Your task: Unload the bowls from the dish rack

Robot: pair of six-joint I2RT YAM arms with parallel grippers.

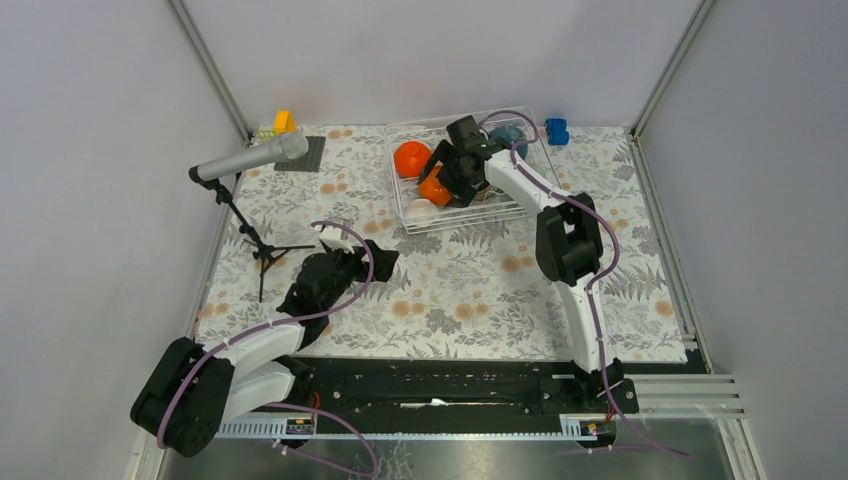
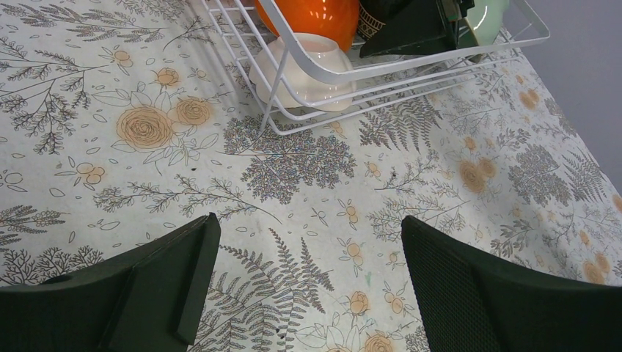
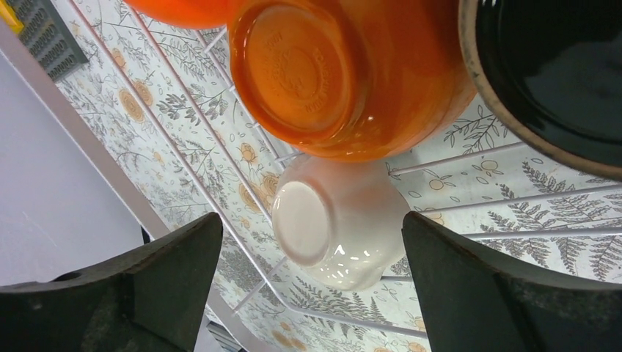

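Near edge first: black rail (image 1: 430,385), then floral tablecloth (image 1: 470,290) with the left gripper (image 2: 308,282) spread wide over it. Far side, the dish rack (image 1: 505,205) holds the bowls (image 1: 411,158), with the right gripper (image 1: 448,178) spread wide over them. Grey walls (image 1: 100,150) all round.

Soft, even light from above fills the scene and leaves only faint, short shadows on the floral-print tablecloth (image 1: 450,290). The overhead view is fairly sharp, though small things show little detail. In the right wrist view the glossy bright orange round bowl (image 3: 345,73) carries small white glints. The small cream ceramic bowl (image 3: 337,227) has a milder sheen, and the nearest edges look slightly soft.
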